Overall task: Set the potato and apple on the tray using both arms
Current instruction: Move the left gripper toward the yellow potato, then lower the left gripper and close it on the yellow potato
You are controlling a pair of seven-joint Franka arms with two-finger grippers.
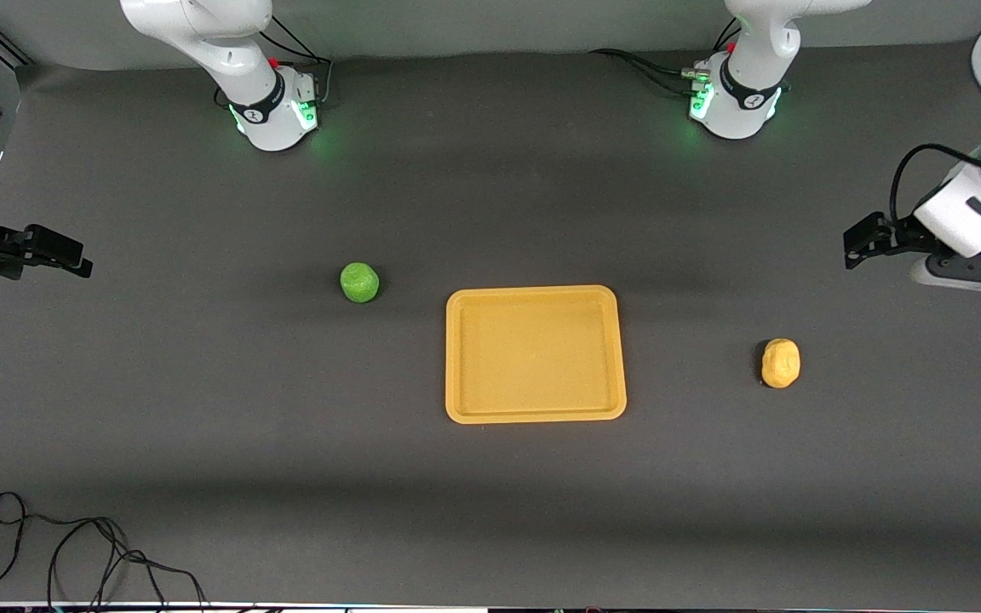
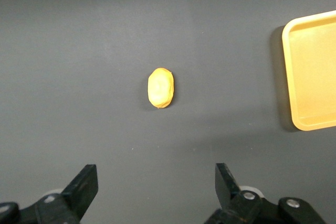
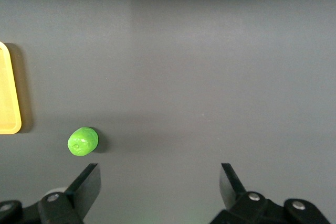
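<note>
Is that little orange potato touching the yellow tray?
Apart. The front view shows bare dark table between the potato and the tray; the left wrist view shows the same gap.

A: How was the front camera set?
B: High, facing both arm bases, covering the whole worktop (image 1: 201, 443).

A: And the wrist cameras?
B: Each looked down past its own fingers (image 2: 84, 184) at much closer range. The left wrist view shared the potato (image 2: 160, 88) and tray (image 2: 287, 40) edge with the front view; the right shared the apple (image 3: 83, 141).
</note>
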